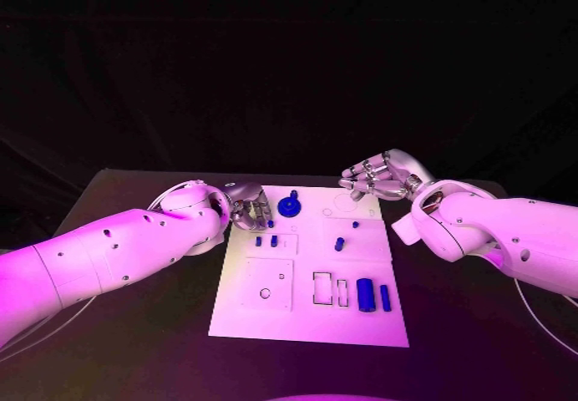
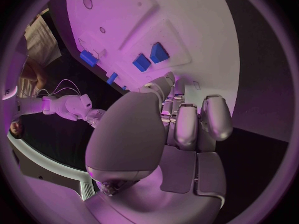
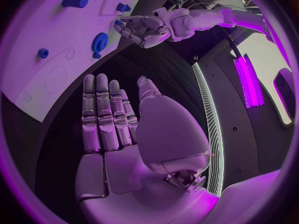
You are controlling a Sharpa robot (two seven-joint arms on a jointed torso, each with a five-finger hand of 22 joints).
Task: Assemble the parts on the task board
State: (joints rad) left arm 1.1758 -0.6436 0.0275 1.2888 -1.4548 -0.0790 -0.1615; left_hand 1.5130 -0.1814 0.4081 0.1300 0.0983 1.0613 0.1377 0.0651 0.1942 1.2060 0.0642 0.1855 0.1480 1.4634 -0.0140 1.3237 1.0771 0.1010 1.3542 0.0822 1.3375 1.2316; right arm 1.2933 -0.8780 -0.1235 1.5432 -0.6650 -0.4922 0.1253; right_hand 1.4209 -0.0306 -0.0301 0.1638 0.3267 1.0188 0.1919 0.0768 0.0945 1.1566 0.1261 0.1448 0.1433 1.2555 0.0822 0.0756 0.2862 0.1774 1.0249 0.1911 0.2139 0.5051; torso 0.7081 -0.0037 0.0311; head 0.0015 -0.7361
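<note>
From my seat, the near end of the task board (image 1: pixel 247 322) shows two blue cylinders (image 1: pixel 365 295) lying side by side at the near right, next to outlined slots that look unfilled, so I judge most of the assembly is left. Mid-board, two small blue pegs (image 1: pixel 266 241) sit left of centre and another small peg (image 1: pixel 338 244) lies to their right. At the far end a blue gear (image 1: pixel 289 203) sits on the board, possibly seated; I cannot tell. My left hand (image 1: pixel 250 207) hovers just left of that gear, fingers curled loosely, holding nothing I can see. My right hand (image 1: pixel 379 177) hangs over the far right corner, fingers straight and together, empty.
</note>
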